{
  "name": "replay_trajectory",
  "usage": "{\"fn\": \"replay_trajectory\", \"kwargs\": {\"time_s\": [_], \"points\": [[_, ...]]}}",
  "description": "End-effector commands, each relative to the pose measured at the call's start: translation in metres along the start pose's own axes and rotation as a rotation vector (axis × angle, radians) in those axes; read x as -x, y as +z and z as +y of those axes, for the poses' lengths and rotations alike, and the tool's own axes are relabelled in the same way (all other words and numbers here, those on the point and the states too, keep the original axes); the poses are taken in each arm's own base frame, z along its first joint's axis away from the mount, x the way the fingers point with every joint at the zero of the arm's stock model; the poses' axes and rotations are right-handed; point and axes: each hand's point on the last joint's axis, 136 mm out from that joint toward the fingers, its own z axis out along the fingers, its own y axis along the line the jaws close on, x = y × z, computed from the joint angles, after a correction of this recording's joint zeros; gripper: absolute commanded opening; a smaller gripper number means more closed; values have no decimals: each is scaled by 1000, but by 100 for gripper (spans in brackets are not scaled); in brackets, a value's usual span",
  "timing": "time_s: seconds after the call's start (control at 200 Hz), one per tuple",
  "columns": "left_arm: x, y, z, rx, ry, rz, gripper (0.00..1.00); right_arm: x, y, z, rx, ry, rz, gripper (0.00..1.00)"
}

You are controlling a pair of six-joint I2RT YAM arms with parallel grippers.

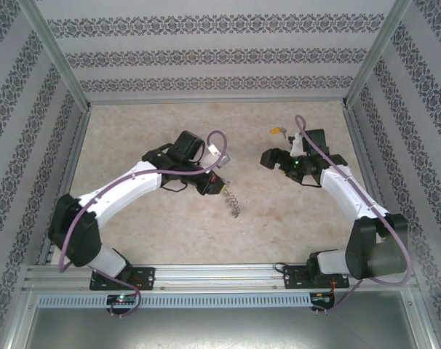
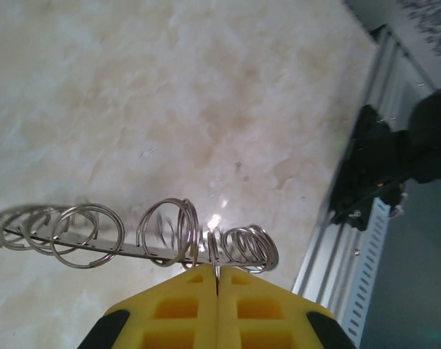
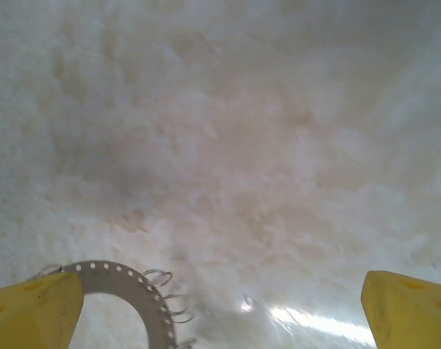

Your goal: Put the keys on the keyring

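Note:
The keyring (image 1: 234,206) is a grey metal ring that dangles edge-on below my left gripper (image 1: 219,187) near the table's middle. In the left wrist view its flat perforated band (image 2: 97,243) carries several wire loops. My left gripper (image 2: 217,273) is shut, its yellow fingers pinching one thin loop. Silver keys with a yellow-orange tag lie on the table at the back right, just behind my right gripper (image 1: 279,161). In the right wrist view the right gripper (image 3: 220,320) is open with bare table between its fingers, and the keyring (image 3: 126,287) curves in at the lower left.
Patterned walls and aluminium posts (image 1: 64,69) close in the beige table on three sides. A slotted metal rail (image 1: 220,275) runs along the near edge with both arm bases on it. In the left wrist view the rail and a black arm base (image 2: 380,167) lie to the right of the left gripper.

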Motion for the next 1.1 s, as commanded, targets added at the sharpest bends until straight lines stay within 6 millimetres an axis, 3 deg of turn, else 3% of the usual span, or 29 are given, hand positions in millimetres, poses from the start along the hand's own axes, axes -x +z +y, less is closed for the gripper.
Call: {"fn": "replay_trajectory", "kwargs": {"time_s": [0.0, 0.215, 0.375, 0.52, 0.59, 0.699, 0.879, 1.094], "points": [[39, -29, -24, -67, 179, -172, 0, 23, -21, 47, 126, -134, -84, 98], [79, -73, -36, -80, 254, -283, 0, 32, -62, 133, 324, -390, -162, 98], [117, -111, -42, -88, 317, -367, 0, 43, -102, 184, 445, -474, -251, 98], [143, -141, -48, -120, 354, -435, 0, 40, -136, 233, 595, -557, -236, 88], [149, -151, -49, -130, 371, -447, 0, 35, -146, 252, 662, -589, -206, 76], [155, -160, -48, -129, 389, -456, 0, 28, -160, 274, 732, -619, -179, 58], [162, -169, -57, -172, 412, -478, 0, 19, -173, 291, 810, -632, -114, 50], [167, -187, -70, -227, 425, -523, 0, 7, -175, 303, 886, -634, -25, 41]]}}
